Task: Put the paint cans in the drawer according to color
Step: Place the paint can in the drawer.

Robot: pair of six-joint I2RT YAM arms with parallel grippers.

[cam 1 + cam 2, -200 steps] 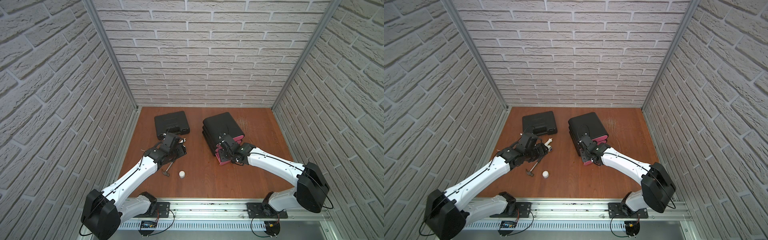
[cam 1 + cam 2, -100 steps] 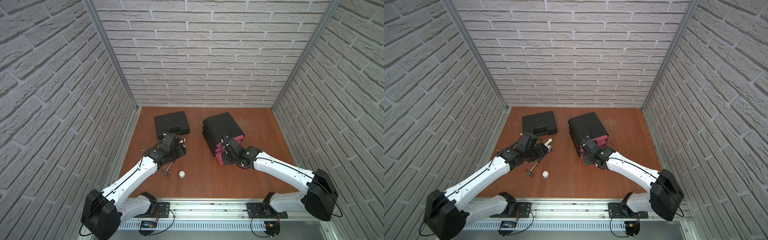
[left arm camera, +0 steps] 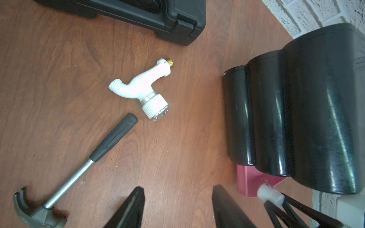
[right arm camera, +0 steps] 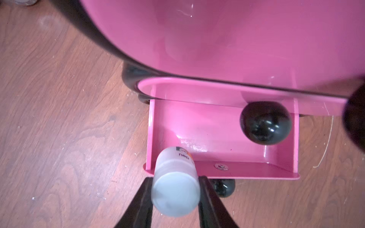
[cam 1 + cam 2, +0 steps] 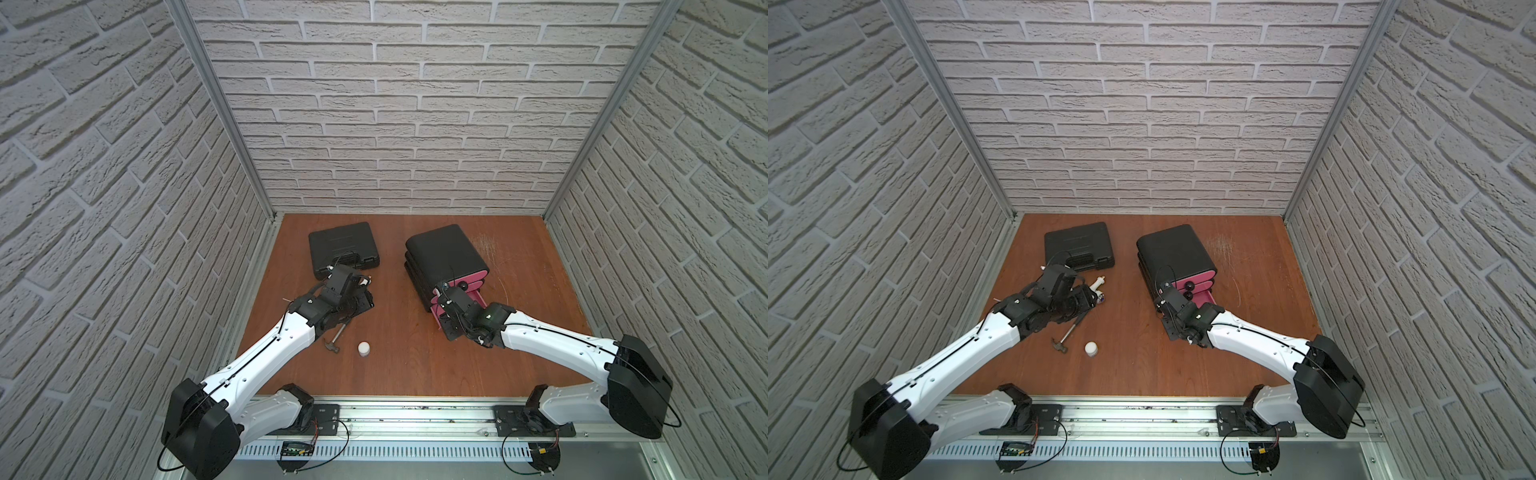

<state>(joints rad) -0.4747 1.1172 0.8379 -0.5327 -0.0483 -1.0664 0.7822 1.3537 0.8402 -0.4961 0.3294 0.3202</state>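
The drawer chest [image 5: 442, 253] [image 5: 1173, 253] stands at the back right, black with pink fronts. Its bottom drawer [image 4: 217, 126] is pulled out, and its floor shows bare. My right gripper [image 4: 175, 178] is shut on a white-topped paint can [image 4: 175, 189], tilted over that drawer's front corner beside its front wall. The left wrist view shows the same can [image 3: 270, 194] at the pink drawer front. A second white paint can [image 5: 364, 348] [image 5: 1091, 348] stands on the table near the front. My left gripper [image 3: 178, 189] hangs open and holds nothing, over bare table beside the chest.
A flat black tool case [image 5: 343, 253] lies at the back left. A hammer [image 5: 338, 336] and a white pipe fitting [image 3: 144, 86] lie under and beside my left arm. A black ball knob [image 4: 265, 122] sticks out above the open drawer. Brick walls enclose three sides.
My right arm's elbow has swung out to the right while its gripper stayed at the drawer front with the can. The left arm has not moved.
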